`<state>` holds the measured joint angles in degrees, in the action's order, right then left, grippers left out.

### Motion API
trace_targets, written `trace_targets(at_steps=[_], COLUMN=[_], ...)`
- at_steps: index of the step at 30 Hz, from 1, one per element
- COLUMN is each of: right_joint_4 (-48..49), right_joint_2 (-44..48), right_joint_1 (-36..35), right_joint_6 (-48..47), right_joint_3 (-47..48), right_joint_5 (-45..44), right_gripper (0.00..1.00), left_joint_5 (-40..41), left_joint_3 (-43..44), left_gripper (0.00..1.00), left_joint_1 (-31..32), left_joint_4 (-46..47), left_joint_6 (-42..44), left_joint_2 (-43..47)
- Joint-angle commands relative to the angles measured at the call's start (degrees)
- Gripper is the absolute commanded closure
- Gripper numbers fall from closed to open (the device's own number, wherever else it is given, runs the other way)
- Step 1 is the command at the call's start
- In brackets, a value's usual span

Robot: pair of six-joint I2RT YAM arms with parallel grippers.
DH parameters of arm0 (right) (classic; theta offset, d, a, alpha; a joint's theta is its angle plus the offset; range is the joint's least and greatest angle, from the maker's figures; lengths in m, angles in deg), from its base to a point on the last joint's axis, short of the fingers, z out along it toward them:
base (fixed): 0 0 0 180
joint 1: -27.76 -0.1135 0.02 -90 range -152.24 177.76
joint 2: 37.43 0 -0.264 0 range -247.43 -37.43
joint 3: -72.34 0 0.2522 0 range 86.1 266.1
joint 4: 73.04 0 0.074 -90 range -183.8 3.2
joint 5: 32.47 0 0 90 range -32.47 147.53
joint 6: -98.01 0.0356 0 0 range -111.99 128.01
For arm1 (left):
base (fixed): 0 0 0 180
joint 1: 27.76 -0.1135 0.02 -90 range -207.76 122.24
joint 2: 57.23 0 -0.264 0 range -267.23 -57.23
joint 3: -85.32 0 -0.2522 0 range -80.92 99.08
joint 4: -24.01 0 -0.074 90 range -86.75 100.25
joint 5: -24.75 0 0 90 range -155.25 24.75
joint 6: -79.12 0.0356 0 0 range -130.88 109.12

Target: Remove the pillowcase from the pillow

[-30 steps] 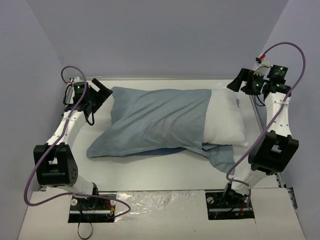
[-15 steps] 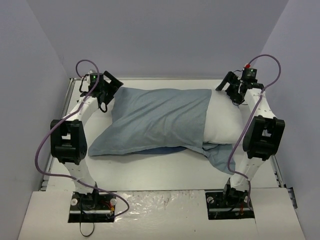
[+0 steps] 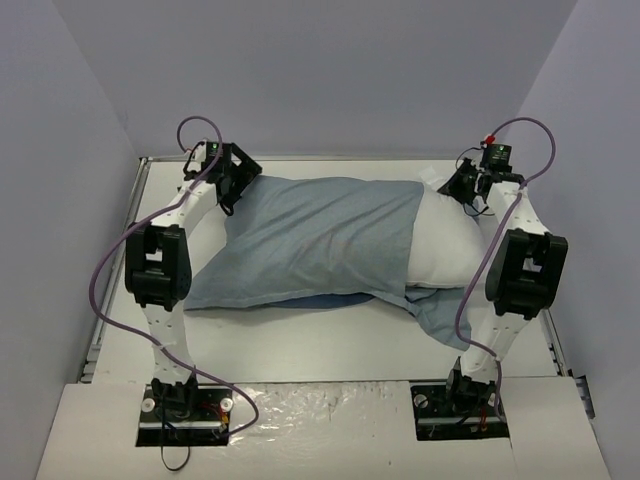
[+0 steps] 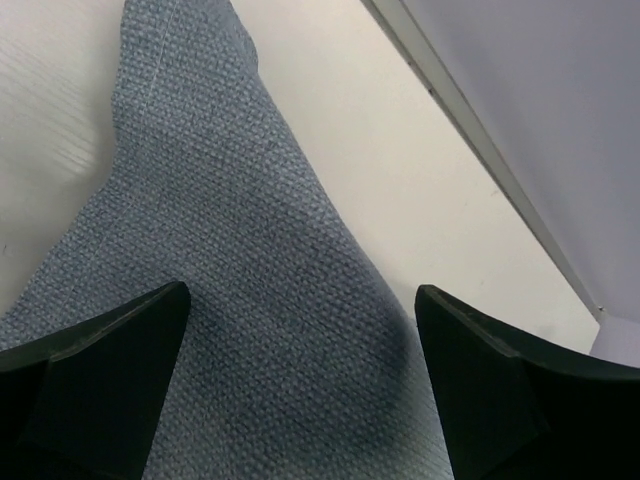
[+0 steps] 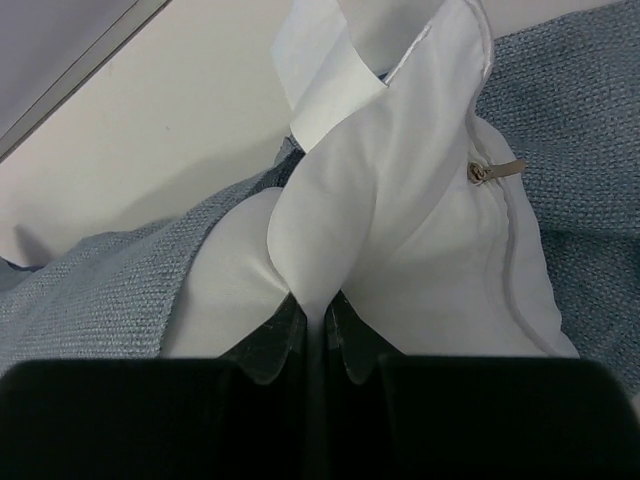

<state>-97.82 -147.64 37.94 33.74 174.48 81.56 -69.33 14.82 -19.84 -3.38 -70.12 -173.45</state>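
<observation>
The pillowcase [image 3: 320, 240] is soft, limp woven cloth. It is probably light and likely to bunch and stretch rather than slide off in one piece, though its coarse weave should give a sure grip. It lies across the middle of the worktop [image 3: 330, 345], with its closed end reaching toward the far-left corner. Its open mouth faces the right edge, and a loose part trails toward the near edge. The pillow [image 3: 450, 250] looks plump and squashy, and its right end sticks out bare near the far-right corner. A sensible hold is the closed-end corner of the cloth, drawn leftward while the bare cushion end is held back. The left fingers [image 4: 100, 360] are spread wide, straddling that far-left cloth corner and gripping nothing. The right fingers [image 5: 268, 340] are pressed together on a fold of the pillow's white cover, near its zip pull [image 5: 495, 170].
</observation>
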Motion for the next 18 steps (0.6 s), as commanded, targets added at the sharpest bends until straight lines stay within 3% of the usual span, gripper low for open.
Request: trace_targets(at_steps=[1, 4, 6, 8, 9, 11, 14, 18], right_joint_4=[-0.1, 0.6, 0.9, 1.0, 1.0, 0.8, 0.8, 0.9], right_joint_2=[3.6, 4.7, 6.2, 7.5, 7.7, 8.2, 10.1, 13.7], right_joint_1=[0.1, 0.3, 0.8, 1.6, 2.4, 3.4, 4.0, 4.0], right_joint_6=[-2.4, -4.0, -5.8, -9.2, -12.2, -15.5, -19.0, -22.7], right_joint_3=[-2.0, -2.9, -3.7, -3.7, -3.7, -2.9, -1.4, -0.1], right_joint_5=[4.7, 9.0, 11.5, 19.3, 22.4, 32.9, 35.9, 35.2], right_gripper=[1.00, 1.00, 1.00, 1.00, 1.00, 1.00, 1.00, 1.00], left_joint_5=[2.0, 1.0, 1.1, 2.5, 3.4, 5.4, 6.3, 7.0], left_joint_3=[1.3, 1.7, 2.8, 3.2, 3.5, 4.4, 4.2, 1.1], left_gripper=[0.07, 0.26, 0.34, 0.44, 0.57, 0.70, 0.94, 0.98], left_joint_1=[0.7, 1.5, 2.0, 2.0, 1.9, 1.1, -0.3, -3.3], left_joint_4=[-2.3, -1.6, -3.6, -6.8, -8.1, -11.3, -14.6, -15.3], left_joint_6=[-0.7, -1.1, 1.0, 4.5, 6.1, 10.7, 14.6, 16.4], left_joint_2=[-0.3, -0.7, 0.0, 1.3, 2.8, 4.7, 8.6, 16.5])
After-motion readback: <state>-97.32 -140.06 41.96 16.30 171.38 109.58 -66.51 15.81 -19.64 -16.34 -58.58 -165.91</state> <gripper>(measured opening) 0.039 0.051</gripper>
